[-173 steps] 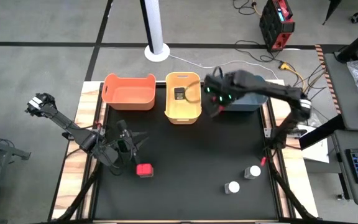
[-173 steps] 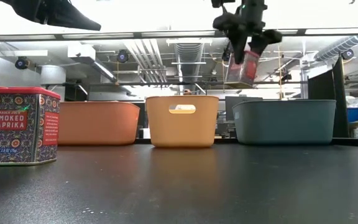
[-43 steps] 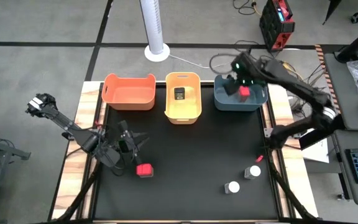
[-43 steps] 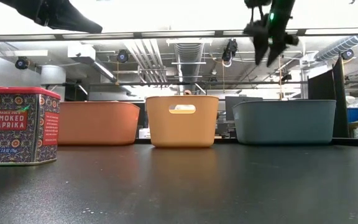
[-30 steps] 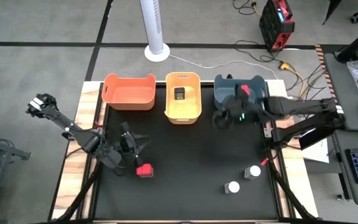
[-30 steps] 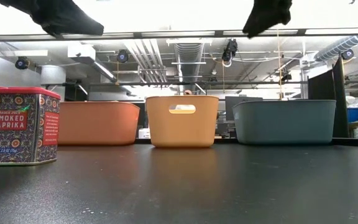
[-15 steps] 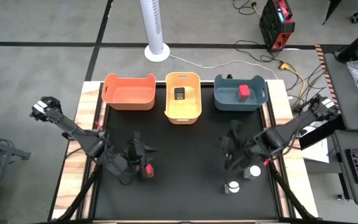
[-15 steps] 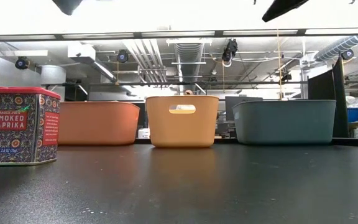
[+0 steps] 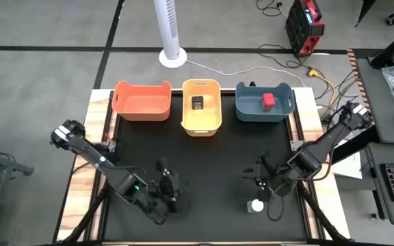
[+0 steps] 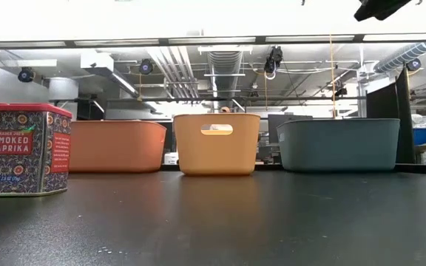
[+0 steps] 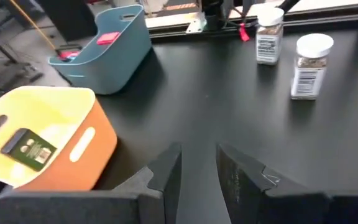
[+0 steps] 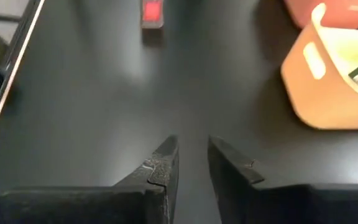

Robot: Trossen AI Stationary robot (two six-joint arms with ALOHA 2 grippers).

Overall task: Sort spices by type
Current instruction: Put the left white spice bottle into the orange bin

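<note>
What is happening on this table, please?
Two robot arms are sorting spices into three plastic bins. One small red box lies in the blue-grey bin and one small black box lies in the yellow bin. The orange bin shows nothing inside. The left gripper hovers near the red paprika tin. The right gripper hovers near two clear white-capped jars. Both jaws are open and empty.
</note>
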